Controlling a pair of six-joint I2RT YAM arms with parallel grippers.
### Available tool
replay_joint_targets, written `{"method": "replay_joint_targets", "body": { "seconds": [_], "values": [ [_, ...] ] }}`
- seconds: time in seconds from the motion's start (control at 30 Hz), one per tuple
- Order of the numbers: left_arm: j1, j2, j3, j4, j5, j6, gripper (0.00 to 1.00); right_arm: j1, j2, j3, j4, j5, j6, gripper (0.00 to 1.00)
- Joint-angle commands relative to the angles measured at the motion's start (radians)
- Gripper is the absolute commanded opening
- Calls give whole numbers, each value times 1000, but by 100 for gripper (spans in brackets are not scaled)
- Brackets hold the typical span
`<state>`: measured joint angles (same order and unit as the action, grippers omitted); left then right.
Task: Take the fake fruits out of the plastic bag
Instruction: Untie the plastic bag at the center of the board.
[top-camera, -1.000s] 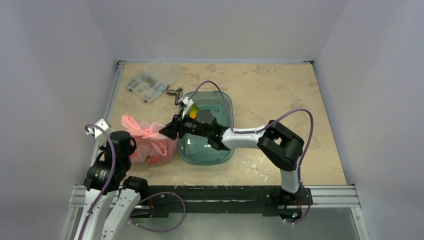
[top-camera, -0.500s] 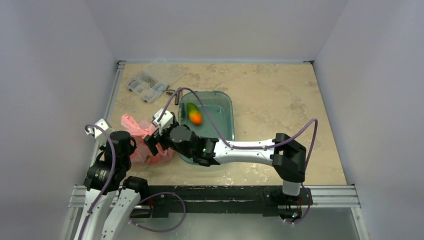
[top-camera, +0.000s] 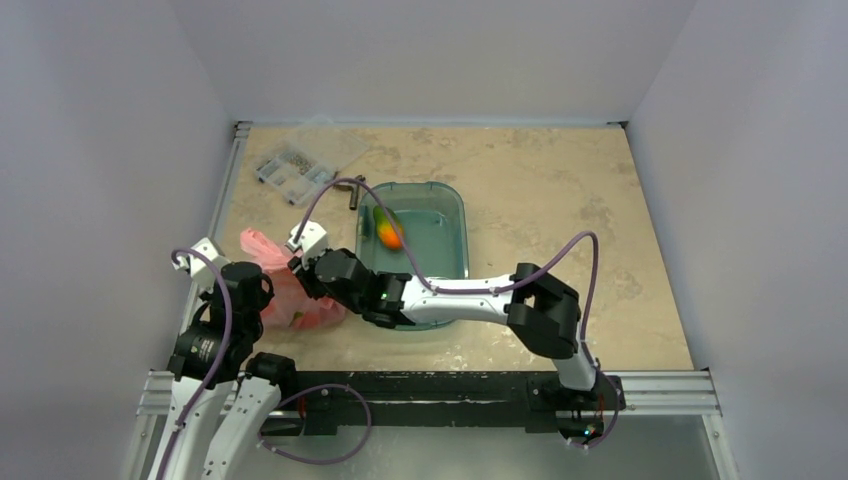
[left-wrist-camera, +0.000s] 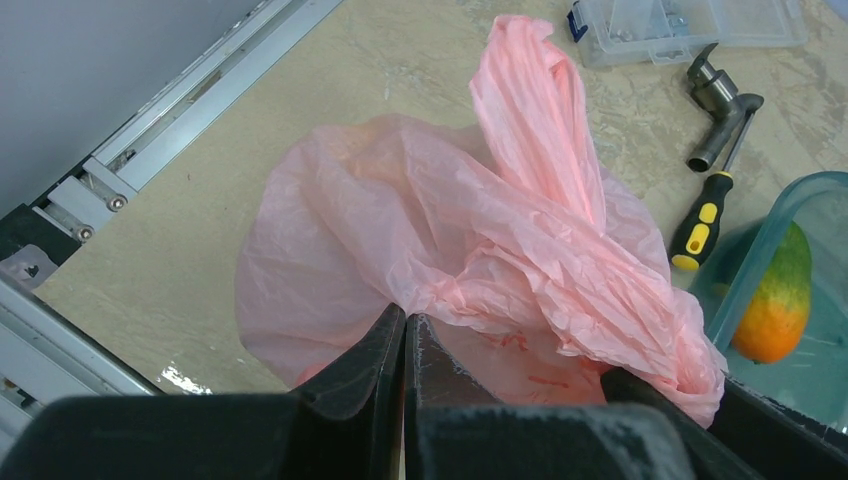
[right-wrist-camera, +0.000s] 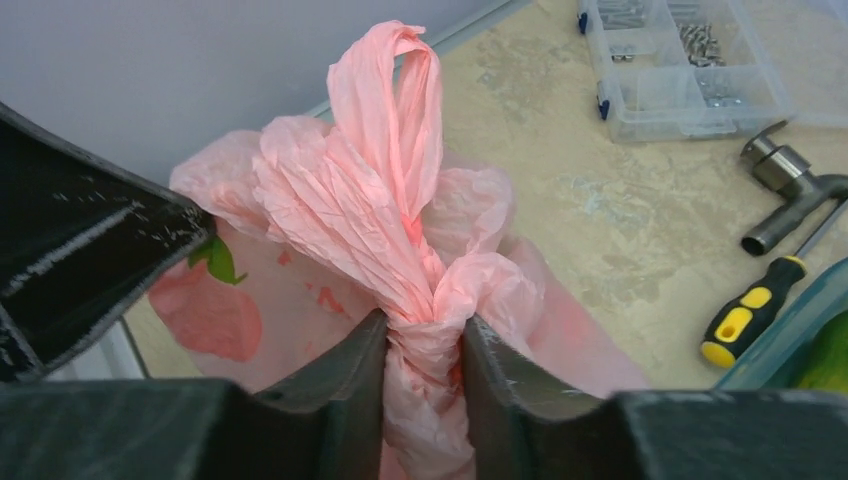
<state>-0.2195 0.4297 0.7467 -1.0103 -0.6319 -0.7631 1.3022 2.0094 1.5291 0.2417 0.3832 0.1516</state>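
Left fingers (left-wrist-camera: 352, 385) pinched shut on plastic bag (left-wrist-camera: 450, 220) | right fingers (right-wrist-camera: 340, 400) clamp its twisted neck | fake fruits (right-wrist-camera: 205, 310) still inside — bag unopened

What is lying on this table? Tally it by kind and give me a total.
Pink plastic bag: 1
Teal tub: 1
Clear parts box: 1
Screwdriver: 1
Metal tool: 1
Mango-like fruit, in the tub: 1
Total: 6; what the bag holds cannot be counted.
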Motion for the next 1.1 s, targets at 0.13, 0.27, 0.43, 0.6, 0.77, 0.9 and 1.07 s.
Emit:
{"method": "replay_joint_targets", "body": {
  "seconds": [0.13,0.27,0.43,0.6,0.77,0.9,1.07],
  "values": [
    [-6,-10,7,15,-39,2,0,-75,-202,-245,309,-235,164,2],
    [-6,-25,10,0,-62,-13,0,-206,-237,-443,741,-613,408,2],
    [-6,-31,6,9,-49,-6,0,-290,-107,-460,956,-824,650,3],
    [-9,-19,25,62,95,94,5,-290,-74,-408,865,-816,638,7],
    [-9,-64,85,59,346,160,45,-290,-90,-375,725,-805,542,15],
    [-9,-36,168,78,455,241,69,-290,-109,-373,667,-791,484,24],
    [-9,165,298,78,515,384,77,-289,-130,-373,625,-784,454,30]
  ]
}}
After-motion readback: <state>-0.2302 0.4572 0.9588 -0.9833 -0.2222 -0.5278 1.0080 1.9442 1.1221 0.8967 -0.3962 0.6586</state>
